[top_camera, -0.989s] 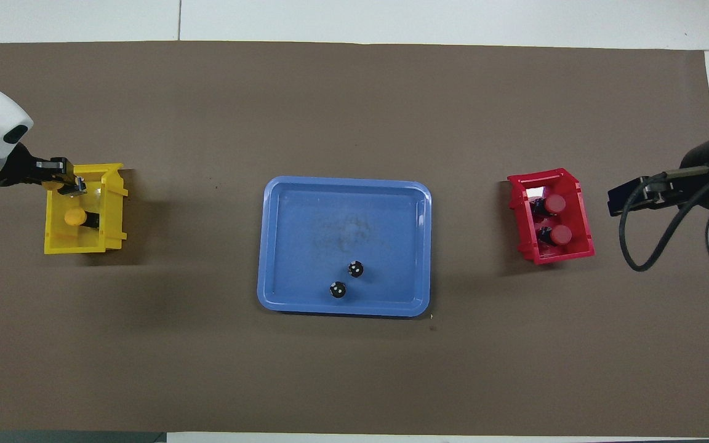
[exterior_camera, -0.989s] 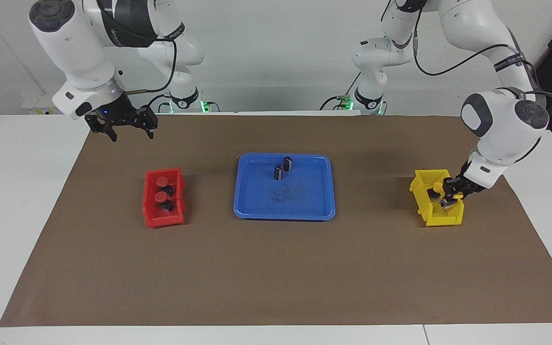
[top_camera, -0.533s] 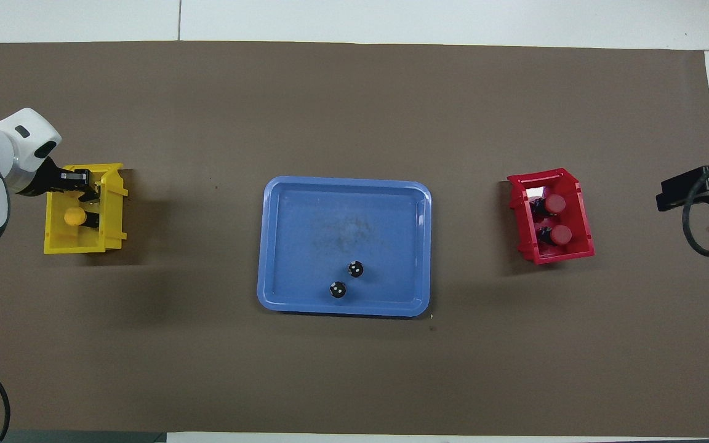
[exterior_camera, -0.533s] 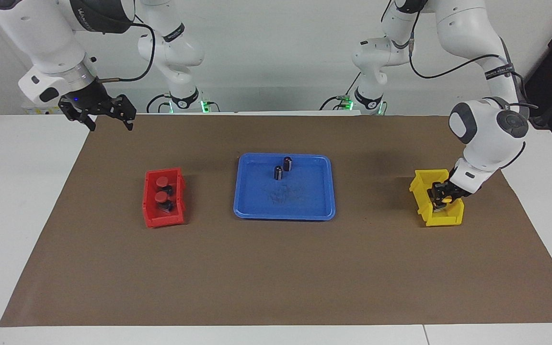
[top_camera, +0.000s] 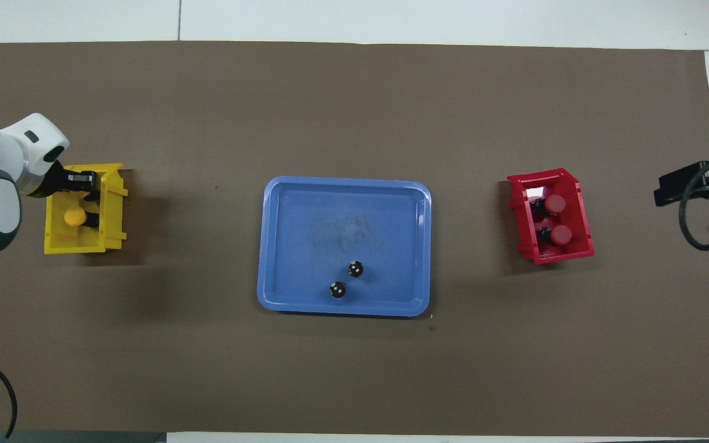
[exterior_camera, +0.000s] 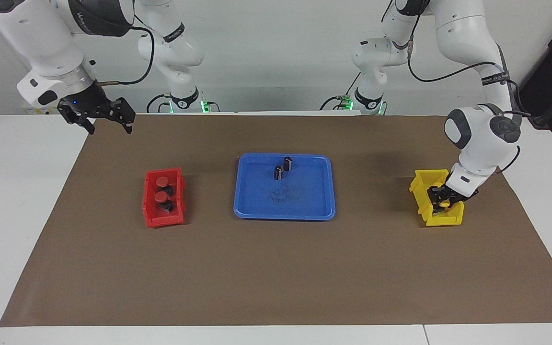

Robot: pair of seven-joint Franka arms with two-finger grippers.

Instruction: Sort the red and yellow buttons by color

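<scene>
Over at the left arm's end of the worktop [exterior_camera: 27,201], the left gripper [exterior_camera: 441,199] is down inside the yellow bin [exterior_camera: 436,218], at the part of the bin farther from the robots. There is a spot of yellow right at its tip, but I cannot tell whether its jaws are clamped on a button or let go. From overhead the left gripper [top_camera: 80,184] covers that part of the yellow bin [top_camera: 56,243], and one yellow button [top_camera: 75,216] lies plainly in the part nearer the robots.

The right gripper [exterior_camera: 106,122] hangs high over the brown mat's [exterior_camera: 276,278] edge at the right arm's end, its jaws spread wide with nothing between them. In the overhead view only its dark body shows, at the frame's edge [top_camera: 687,187].

The red bin [exterior_camera: 163,218] sits on the mat toward the right arm's end, with two red buttons inside: one [exterior_camera: 162,181] nearer the robots, the other [exterior_camera: 162,197] just beside it.

Between the two bins sits the blue tray [exterior_camera: 304,206], and in it stand two small dark cylinders [exterior_camera: 278,173], [exterior_camera: 288,164], close together at the side nearer the robots.
</scene>
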